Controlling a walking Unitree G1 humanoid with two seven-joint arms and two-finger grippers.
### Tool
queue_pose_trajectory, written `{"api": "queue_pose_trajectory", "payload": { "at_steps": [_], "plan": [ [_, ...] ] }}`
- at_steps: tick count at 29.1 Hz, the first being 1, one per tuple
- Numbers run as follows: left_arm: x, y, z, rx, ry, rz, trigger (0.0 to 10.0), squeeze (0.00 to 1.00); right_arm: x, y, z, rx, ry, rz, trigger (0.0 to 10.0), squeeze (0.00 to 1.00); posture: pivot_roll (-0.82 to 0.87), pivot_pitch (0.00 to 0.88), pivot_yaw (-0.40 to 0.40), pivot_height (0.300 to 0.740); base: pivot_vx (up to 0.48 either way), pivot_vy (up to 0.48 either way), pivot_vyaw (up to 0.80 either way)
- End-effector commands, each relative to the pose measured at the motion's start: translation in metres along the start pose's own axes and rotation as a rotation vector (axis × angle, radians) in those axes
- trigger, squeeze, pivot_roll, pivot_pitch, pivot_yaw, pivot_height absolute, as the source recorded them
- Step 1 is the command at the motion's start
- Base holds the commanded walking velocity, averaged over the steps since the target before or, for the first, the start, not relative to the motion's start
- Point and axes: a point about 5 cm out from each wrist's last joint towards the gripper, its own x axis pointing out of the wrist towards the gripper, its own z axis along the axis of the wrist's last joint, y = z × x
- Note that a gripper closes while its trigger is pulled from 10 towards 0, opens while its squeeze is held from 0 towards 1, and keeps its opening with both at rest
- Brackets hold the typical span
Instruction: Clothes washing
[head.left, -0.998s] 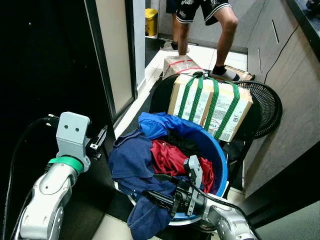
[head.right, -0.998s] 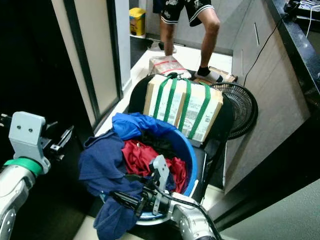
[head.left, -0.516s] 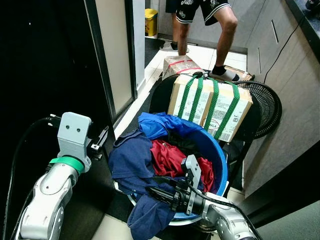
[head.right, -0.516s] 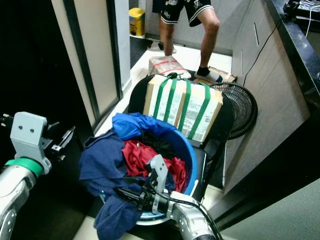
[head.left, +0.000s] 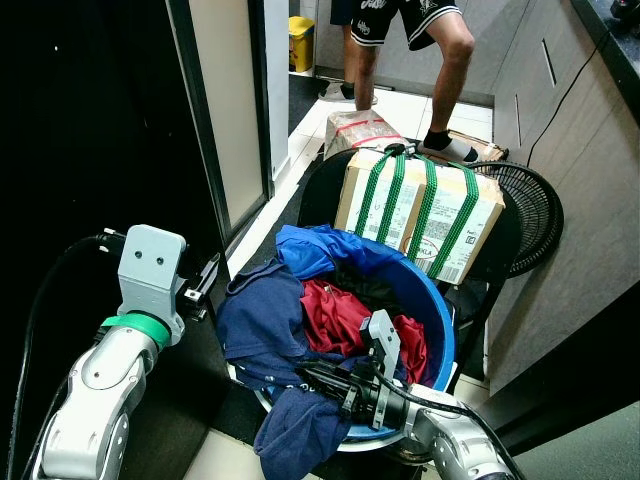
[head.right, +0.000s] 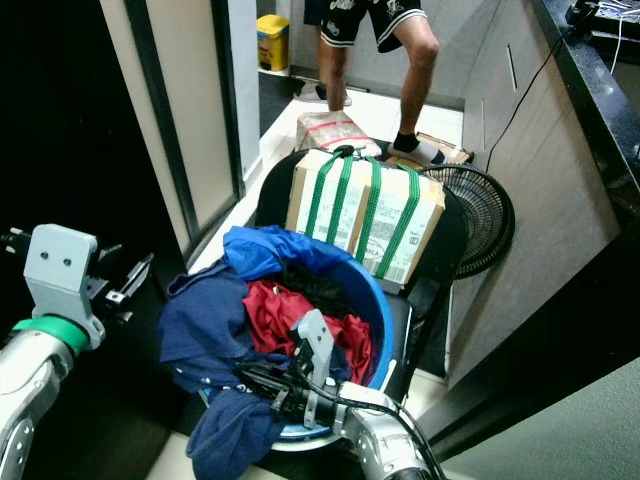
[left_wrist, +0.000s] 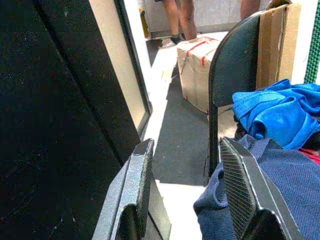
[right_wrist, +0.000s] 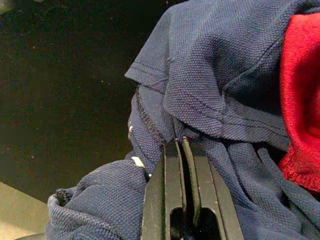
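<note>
Two hands, yours: the right hand (right_wrist: 182, 150), nearly shut and empty, is at the navy knit shirt (head.left: 262, 325) draped over the round blue plastic basin (head.left: 437, 322); the left hand (left_wrist: 187, 187) hovers beside it, fingers spread.

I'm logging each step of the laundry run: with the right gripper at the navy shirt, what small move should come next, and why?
Probably a short lift upward. The right gripper is nearly shut, empty, over the navy shirt, which drapes over the rim of the blue basin above the red garment. Raising it should give it room to open over the shirt. The left gripper is open beside the basin.
</note>
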Motion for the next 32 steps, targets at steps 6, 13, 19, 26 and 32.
{"api": "queue_pose_trajectory", "payload": {
  "at_steps": [6, 13, 19, 26, 32],
  "plan": [
    [0.001, 0.000, 0.000, 0.022, 0.003, -0.008, 10.0, 0.00, -0.011, -0.003, -0.027, 0.093, 0.069, -0.068, 0.0, 0.00, 0.17, 0.070, 0.070, 0.740, 0.000, 0.000, 0.00],
    [0.001, 0.001, 0.000, 0.022, -0.002, -0.004, 10.0, 0.00, -0.007, -0.006, 0.000, 0.076, -0.104, -0.080, 0.0, 1.00, 0.17, 0.070, 0.068, 0.740, 0.000, 0.000, 0.00],
    [0.001, 0.000, 0.001, 0.021, -0.003, -0.006, 10.0, 0.00, -0.005, -0.013, 0.016, 0.049, -0.198, -0.125, 10.0, 1.00, 0.17, 0.069, 0.067, 0.740, 0.000, 0.000, 0.00],
    [0.002, 0.000, 0.001, 0.025, -0.004, -0.005, 10.0, 0.00, 0.006, -0.021, 0.028, 0.019, -0.216, -0.143, 10.0, 1.00, 0.18, 0.072, 0.068, 0.740, 0.000, 0.000, 0.00],
    [0.001, 0.002, 0.001, 0.031, -0.003, -0.001, 10.0, 0.00, 0.017, -0.023, 0.040, -0.004, -0.232, -0.138, 10.0, 1.00, 0.18, 0.072, 0.065, 0.740, 0.000, 0.000, 0.00]
  ]
}}
